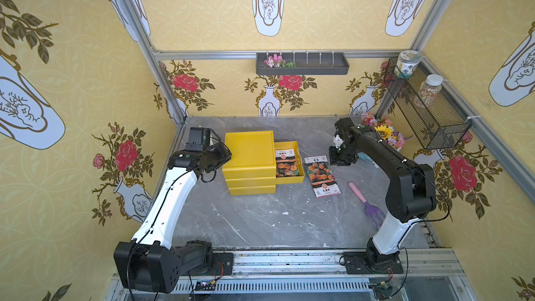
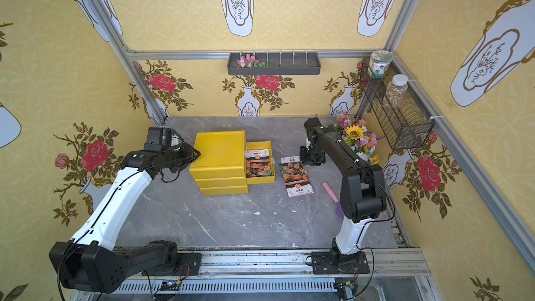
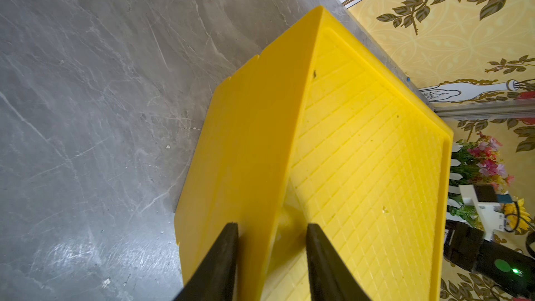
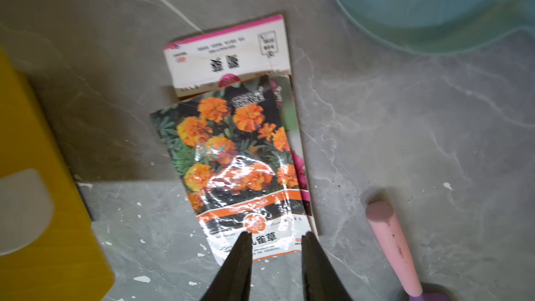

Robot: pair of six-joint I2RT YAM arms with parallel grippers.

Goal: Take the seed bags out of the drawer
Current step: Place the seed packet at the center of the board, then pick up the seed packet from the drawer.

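The job looks about midway. Two seed bags lie stacked on the bench [image 1: 260,221] just right of the open drawer [image 1: 290,180]: an orange-flowered bag [image 1: 322,176] on a pink-edged bag [image 4: 228,53]. One more, the drawer bag [image 1: 286,161], shows inside; I cannot tell if others hide beneath it. The right pincer [image 4: 276,235] hovers over the stacked pair, partly open and empty. The left pincer [image 3: 272,227] is clamped on the left edge of the yellow cabinet [image 1: 249,149], probably steadying it. Next the right pincer must swing left and pinch the flat bag's edge. There is one cabinet with three drawers, and one rake [image 1: 365,201].
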